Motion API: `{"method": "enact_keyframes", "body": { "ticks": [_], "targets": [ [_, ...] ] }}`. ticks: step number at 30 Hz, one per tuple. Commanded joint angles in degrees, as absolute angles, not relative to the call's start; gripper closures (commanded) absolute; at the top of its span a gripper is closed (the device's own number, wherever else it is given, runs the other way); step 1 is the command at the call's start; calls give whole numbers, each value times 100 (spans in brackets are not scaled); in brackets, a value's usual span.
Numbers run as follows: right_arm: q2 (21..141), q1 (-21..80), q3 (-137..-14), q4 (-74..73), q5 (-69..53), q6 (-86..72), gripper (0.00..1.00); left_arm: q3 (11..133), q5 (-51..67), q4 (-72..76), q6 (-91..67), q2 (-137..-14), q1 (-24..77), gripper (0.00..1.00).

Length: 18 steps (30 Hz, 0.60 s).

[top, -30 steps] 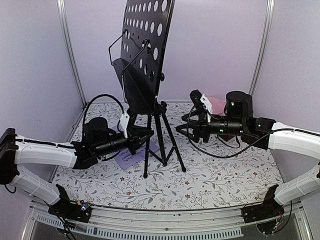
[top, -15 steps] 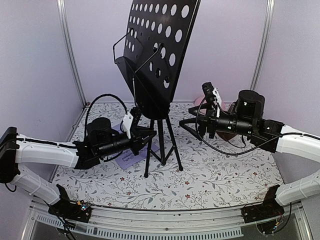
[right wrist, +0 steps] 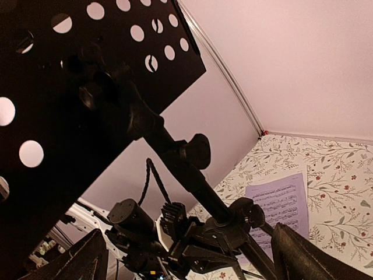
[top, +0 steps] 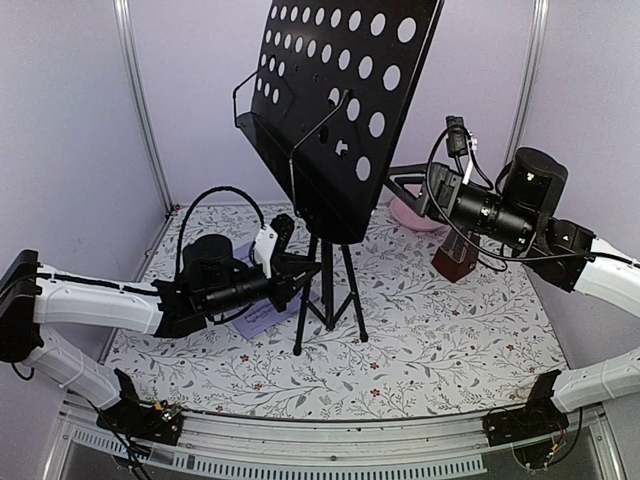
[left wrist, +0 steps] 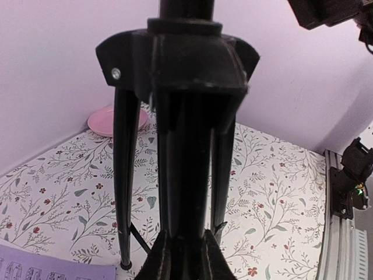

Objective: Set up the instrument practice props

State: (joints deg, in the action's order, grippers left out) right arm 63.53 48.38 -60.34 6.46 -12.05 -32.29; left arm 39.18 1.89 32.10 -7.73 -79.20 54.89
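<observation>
The black perforated music stand desk (top: 340, 90) stands tilted on its tripod legs (top: 328, 300) at the table's middle. My left gripper (top: 295, 272) is shut on the stand's central pole (left wrist: 183, 175) just below the leg hub, and the left wrist view shows the gripper (left wrist: 185, 259) clamped on it. My right gripper (top: 400, 187) is raised beside the desk's lower right edge, open and empty; its fingers (right wrist: 315, 256) stand wide apart. One sheet-music page (top: 262, 316) lies flat under my left arm and shows in the right wrist view (right wrist: 280, 204). The red-brown metronome (top: 455, 258) stands right of the stand.
A pink round plate (top: 408, 213) lies at the back right by the wall, and it shows in the left wrist view (left wrist: 113, 119). The floral tablecloth (top: 420, 350) covers the table. Lilac walls and metal posts (top: 140, 110) close in the back and sides.
The desk has swung round to the right. My right arm has lifted up and back to the right, uncovering the metronome. My left gripper stays on the pole.
</observation>
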Motion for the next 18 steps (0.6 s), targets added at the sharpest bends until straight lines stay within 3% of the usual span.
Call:
{"method": "enact_keyframes", "body": {
  "ticks": [1,10,18],
  "targets": [
    [6286,4863,-6271,577,-1052,-4161,1,3757,-66,1865,-1040,-8306,5631,100],
    [6363,4841,-6329,693,-1066,-4265,1,3796,-105,1797,-1146,-8341,5704,100],
    [5859,4733,-4924,634,-1172,-2372,1,3707,-141,1872,-1250,-8338,5742,100]
  ]
}}
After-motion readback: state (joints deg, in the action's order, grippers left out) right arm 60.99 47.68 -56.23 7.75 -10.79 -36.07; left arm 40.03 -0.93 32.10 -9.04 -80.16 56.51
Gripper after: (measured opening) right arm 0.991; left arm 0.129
